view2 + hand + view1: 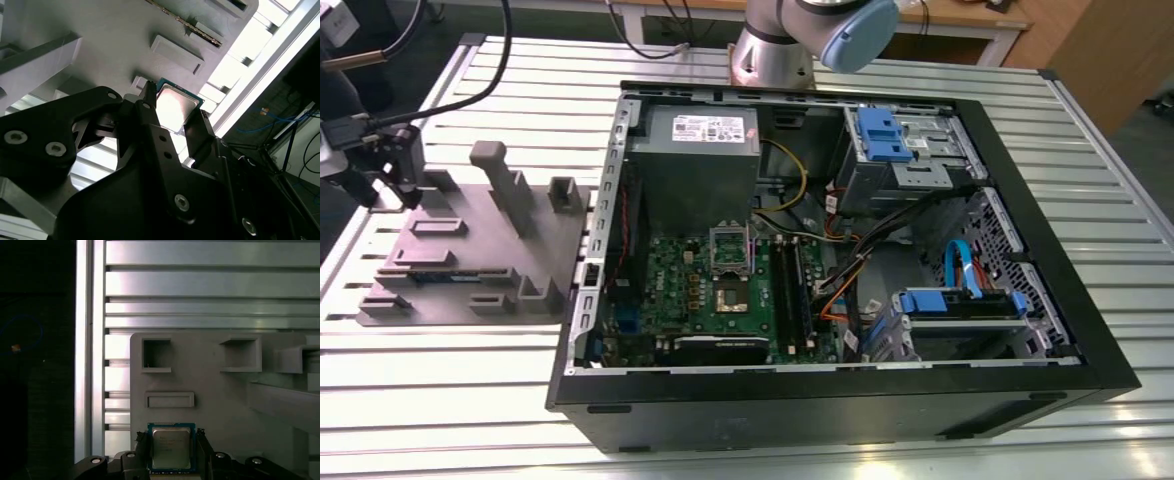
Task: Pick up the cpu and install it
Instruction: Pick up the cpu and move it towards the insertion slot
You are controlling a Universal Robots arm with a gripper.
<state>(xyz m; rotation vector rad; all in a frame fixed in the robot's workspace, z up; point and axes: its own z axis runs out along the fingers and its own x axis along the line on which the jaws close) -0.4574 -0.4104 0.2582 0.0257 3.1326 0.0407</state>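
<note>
Claw astride cpu above grey fixture

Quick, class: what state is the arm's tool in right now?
The tool is closed on the cpu, gripping two opposite edges, at the grey tray.

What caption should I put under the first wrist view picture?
The gripper around the cpu, which is held above a grey tray.

Open PC case on slatted alu table; grey fixture beside it, exterior view's left; PSU inside.
</note>
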